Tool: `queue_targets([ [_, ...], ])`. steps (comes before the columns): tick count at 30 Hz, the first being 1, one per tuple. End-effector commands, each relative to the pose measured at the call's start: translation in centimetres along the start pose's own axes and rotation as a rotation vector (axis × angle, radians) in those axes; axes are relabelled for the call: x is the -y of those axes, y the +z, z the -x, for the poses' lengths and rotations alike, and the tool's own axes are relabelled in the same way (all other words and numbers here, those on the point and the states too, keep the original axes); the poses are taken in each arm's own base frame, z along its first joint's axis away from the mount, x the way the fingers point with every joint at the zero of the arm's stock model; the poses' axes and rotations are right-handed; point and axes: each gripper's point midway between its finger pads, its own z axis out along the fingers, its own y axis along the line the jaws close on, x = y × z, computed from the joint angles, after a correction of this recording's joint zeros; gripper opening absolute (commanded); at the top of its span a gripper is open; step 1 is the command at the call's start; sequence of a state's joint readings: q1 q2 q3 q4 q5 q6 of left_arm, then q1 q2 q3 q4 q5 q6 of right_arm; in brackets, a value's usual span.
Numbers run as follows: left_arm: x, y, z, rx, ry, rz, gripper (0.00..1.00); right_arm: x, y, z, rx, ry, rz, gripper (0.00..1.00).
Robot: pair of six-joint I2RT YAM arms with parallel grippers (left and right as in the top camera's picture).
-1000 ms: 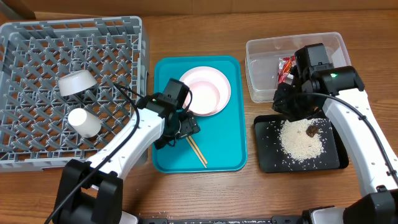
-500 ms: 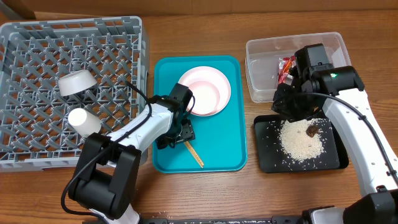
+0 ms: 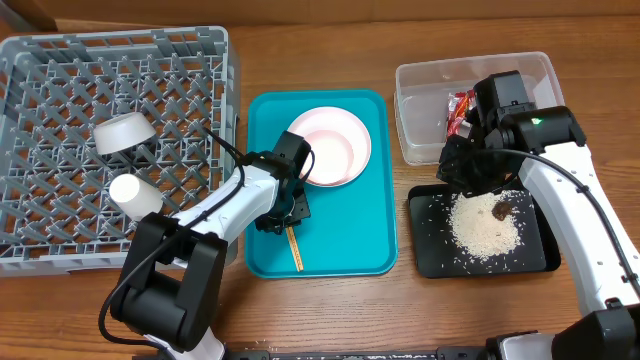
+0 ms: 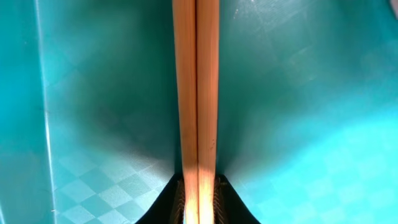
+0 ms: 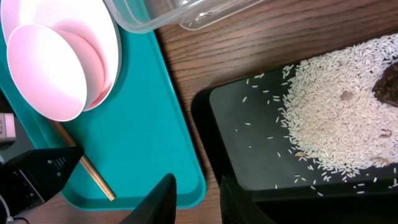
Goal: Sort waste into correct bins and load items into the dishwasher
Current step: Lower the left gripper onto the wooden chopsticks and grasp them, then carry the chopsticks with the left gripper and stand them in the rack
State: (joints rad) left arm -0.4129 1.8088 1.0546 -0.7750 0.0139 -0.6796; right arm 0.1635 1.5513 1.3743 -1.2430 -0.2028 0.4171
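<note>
Had jaws of left gripper (image 3: 288, 218) clenched on upper end of chopsticks (image 3: 294, 248), at teal tray (image 3: 360, 240) in lower centre of frame, long axis running straight out from fingertips toward bottom edge, rack (image 3: 60, 120) well off to upper left.

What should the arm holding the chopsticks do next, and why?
Probably lift them a little, straight up. The left gripper is shut on the pair of chopsticks, which lie flat on the teal tray. Raising them first should clear the tray's rim before the carry to the grey rack.
</note>
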Motion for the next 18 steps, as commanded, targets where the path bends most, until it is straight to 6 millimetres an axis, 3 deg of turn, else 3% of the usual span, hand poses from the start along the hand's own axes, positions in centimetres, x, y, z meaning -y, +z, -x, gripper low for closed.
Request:
queue_targets([
  [1,-0.5,1.9,-0.7,-0.035,0.017,0.033,0.06,-0.3,-0.6,0.3,0.020,-0.009,0.011,0.26],
  [9,-0.8,1.4,0.1,-0.021,0.022,0.045,0.04,-0.2,-0.6,0.2,0.015,-0.008,0.008,0.26],
  [18,-0.9,-2.0,2.9,-0.010,0.026,0.050,0.04,-0.1,-0.6,0.1,0.012,-0.008,0.006,0.26],
])
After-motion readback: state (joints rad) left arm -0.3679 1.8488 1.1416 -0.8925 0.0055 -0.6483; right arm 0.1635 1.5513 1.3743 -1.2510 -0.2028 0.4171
